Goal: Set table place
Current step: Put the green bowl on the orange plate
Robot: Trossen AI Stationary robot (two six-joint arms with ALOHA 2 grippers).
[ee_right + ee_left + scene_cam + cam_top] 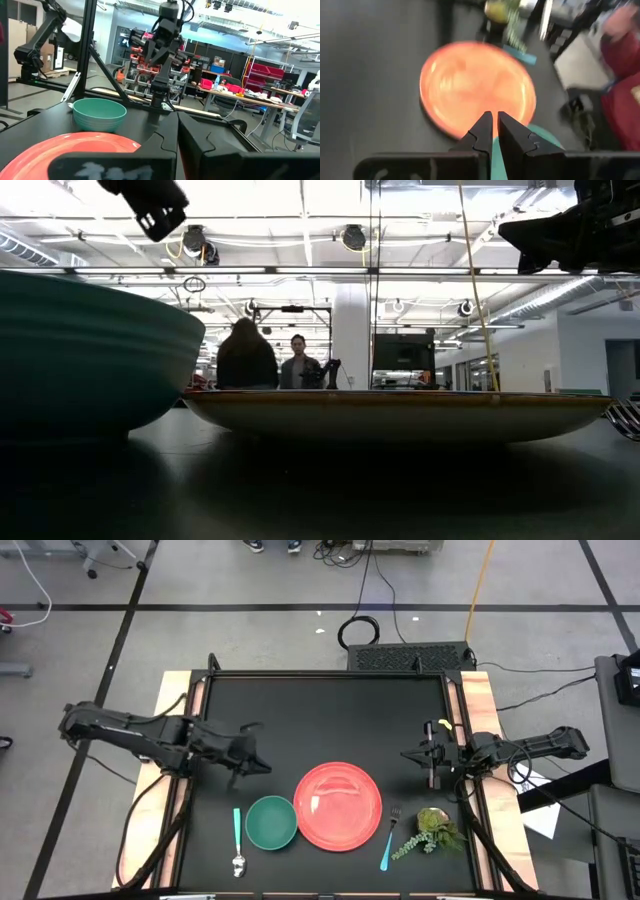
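Place laid on the counter (320,720): red plate (338,805), green bowl (271,822), spoon (238,840), fork (389,837). Left end effector (262,768) and right end effector (410,756) both pressed together, empty, clear above. Apparently finished; next, only retreat.

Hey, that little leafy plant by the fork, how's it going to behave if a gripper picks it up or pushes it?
The plant looks bushy and sits in a small pot, so probably steadiest when pinched by the pot. Its spread fronds may snag or drag instead of sliding. It lies close beside the fork, so a push could well nudge that too.
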